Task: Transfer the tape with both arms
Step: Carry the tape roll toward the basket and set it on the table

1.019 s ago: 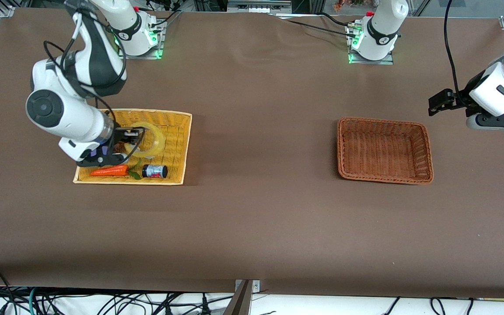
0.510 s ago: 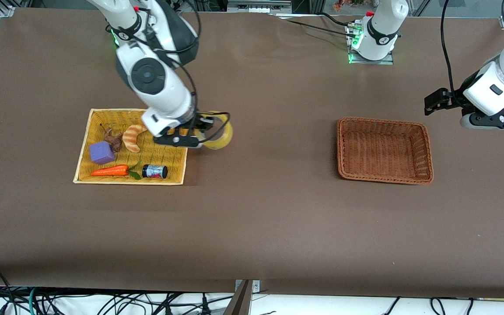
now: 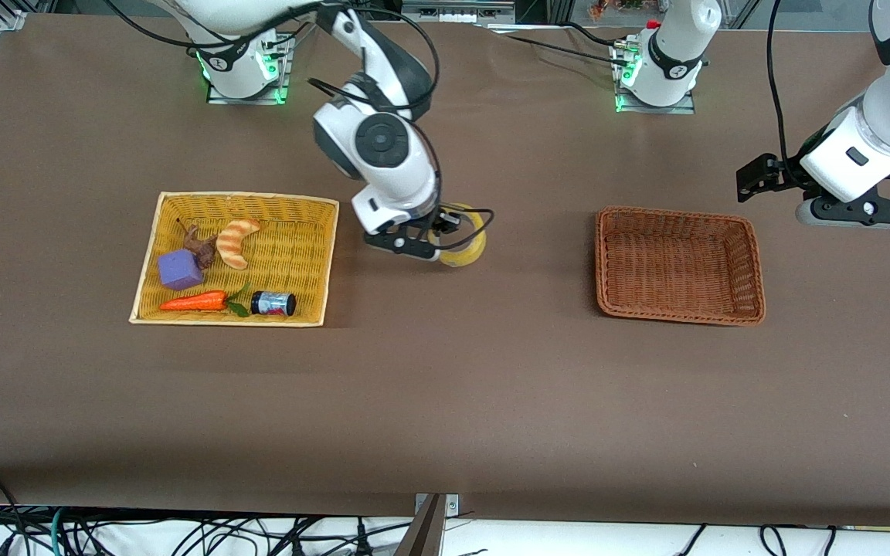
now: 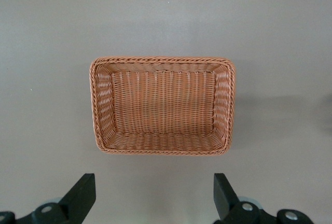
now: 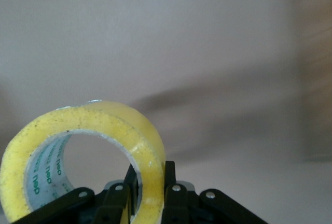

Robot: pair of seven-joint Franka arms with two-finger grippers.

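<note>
The right end effector (image 3: 439, 243) has carried the tape (image 3: 462, 235) out of the yellow basket (image 3: 314, 259) and now holds it over the bare brown surface (image 3: 445, 401) between the two baskets. A second ago it was down inside the yellow basket at the roll; half a second ago it was just crossing that basket's rim on the side toward the left arm's end. In the right wrist view its fingers (image 5: 171, 182) are clamped together on the wall of the tape (image 5: 78, 151), one inside the ring and one outside, so the roll lies flat in the grip.

With the arm gone, the yellow basket shows what it keeps: a croissant (image 3: 234, 241), a purple block (image 3: 179, 270), a carrot (image 3: 194, 301) and a small dark jar (image 3: 273, 302).

The left end effector (image 3: 754, 179) hangs over the surface near the brown wicker basket (image 3: 754, 262), toward the left arm's end of the surface. It has drifted slightly toward that basket over the last second. Its fingers (image 4: 78, 195) stand wide apart and hold nothing, with the brown wicker basket (image 4: 228, 105) below, nothing in it.

My judgement: the pick-up is done and the carry toward the middle is under way. The handover to the left arm and the drop into the brown basket are not yet done.
</note>
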